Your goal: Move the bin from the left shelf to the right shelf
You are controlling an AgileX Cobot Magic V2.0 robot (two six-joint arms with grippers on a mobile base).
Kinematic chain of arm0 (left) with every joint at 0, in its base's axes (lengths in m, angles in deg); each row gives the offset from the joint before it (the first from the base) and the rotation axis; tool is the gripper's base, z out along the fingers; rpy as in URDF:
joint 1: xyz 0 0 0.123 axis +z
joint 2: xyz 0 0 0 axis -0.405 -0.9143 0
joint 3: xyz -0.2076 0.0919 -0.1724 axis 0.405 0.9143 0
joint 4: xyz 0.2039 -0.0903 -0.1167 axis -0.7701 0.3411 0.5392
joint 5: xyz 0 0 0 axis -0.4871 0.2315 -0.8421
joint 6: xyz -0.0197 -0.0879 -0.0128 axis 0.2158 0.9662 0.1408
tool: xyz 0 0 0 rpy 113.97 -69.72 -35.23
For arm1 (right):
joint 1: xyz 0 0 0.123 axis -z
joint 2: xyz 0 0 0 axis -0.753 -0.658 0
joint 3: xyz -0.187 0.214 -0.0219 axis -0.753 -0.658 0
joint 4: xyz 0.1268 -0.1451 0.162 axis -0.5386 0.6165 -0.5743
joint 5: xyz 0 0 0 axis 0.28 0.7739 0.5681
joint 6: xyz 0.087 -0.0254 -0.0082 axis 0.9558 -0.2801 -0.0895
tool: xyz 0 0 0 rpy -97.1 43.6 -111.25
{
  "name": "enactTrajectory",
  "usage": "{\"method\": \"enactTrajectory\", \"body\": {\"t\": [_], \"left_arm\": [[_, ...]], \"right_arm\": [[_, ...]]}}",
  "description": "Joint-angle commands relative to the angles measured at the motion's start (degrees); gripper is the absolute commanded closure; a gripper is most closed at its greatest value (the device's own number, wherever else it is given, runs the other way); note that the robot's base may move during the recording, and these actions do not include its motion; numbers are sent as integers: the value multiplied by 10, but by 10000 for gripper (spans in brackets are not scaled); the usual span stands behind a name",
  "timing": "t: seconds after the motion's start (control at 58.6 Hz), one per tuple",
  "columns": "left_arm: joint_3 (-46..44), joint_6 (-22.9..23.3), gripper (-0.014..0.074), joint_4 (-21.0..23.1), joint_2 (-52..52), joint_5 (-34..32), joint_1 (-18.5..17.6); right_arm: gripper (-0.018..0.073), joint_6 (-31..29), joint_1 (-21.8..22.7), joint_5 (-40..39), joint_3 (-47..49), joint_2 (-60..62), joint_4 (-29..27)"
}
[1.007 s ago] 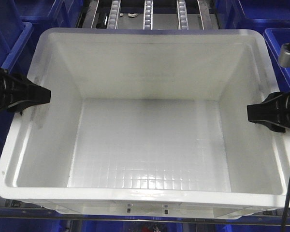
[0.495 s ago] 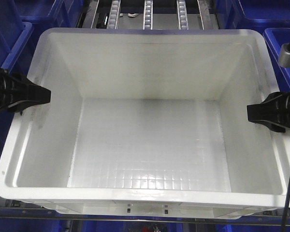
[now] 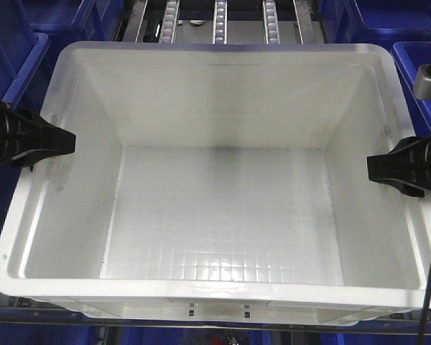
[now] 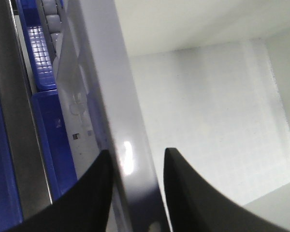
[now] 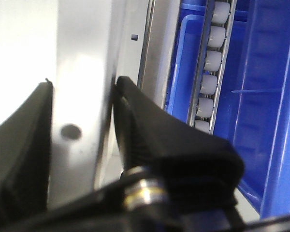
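Note:
The bin (image 3: 223,100), a large white empty crate, fills the front view. My left gripper (image 3: 65,141) straddles the bin's left rim and my right gripper (image 3: 373,167) straddles its right rim. In the left wrist view the left gripper (image 4: 135,159) has one black finger (image 4: 92,193) outside the rim (image 4: 128,135) and the other inside, shut on the wall. In the right wrist view the right gripper (image 5: 82,87) likewise pinches the white rim (image 5: 79,63) between its fingers (image 5: 154,125). The bin's printed side is hidden.
Dark blue crates (image 3: 416,25) surround the bin on both sides and below. Roller tracks (image 3: 220,20) run away behind its far wall. A blue crate (image 5: 273,96) and a roller rail (image 5: 210,72) lie close beside the right gripper; another blue crate (image 4: 43,121) sits beside the left.

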State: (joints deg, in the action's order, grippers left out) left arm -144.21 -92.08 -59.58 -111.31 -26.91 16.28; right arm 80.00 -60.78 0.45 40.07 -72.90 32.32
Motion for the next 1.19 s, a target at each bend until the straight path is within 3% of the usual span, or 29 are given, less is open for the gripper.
{"method": "enactTrajectory", "body": {"t": [0.0, 1.178], "left_arm": [[-27, -10, 600, 53, 18, -57, -5], [-27, -10, 600, 53, 18, -57, -5]], "right_arm": [[564, -28, -6, -68, 26, 15, -53], [564, -28, -6, -64, 26, 15, -53]]}}
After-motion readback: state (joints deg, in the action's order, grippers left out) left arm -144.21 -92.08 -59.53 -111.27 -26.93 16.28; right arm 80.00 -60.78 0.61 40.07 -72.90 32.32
